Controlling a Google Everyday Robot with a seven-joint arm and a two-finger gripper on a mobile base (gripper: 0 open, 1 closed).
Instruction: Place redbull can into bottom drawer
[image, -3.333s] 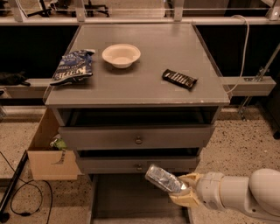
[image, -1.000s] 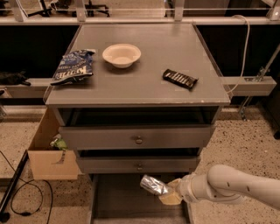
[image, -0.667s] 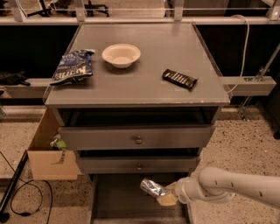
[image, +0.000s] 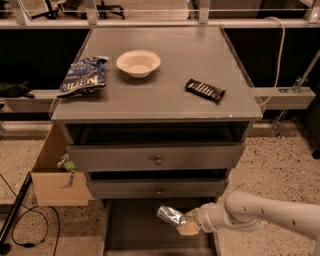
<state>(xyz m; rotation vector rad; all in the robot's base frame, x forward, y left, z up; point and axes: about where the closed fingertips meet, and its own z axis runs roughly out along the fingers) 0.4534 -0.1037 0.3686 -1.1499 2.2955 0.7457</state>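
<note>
The redbull can (image: 170, 215), a slim shiny silver cylinder, is held lying sideways in my gripper (image: 184, 223), low over the right half of the open bottom drawer (image: 131, 231). The gripper is shut on the can's right end and reaches in from the right on a white arm. The drawer is pulled out, a wide shallow tray with a dark floor. The can's underside and the drawer's front edge are out of view.
On the cabinet top lie a blue chip bag (image: 83, 75), a white bowl (image: 138, 62) and a dark candy bar (image: 205, 90). Two upper drawers with round knobs (image: 158, 160) are above the gripper. A cardboard box (image: 56, 175) stands on the floor at left, with cables nearby.
The gripper with the can has moved left and down, from beside the middle drawer's right end to low over the bottom drawer. The can stays in its hold.
</note>
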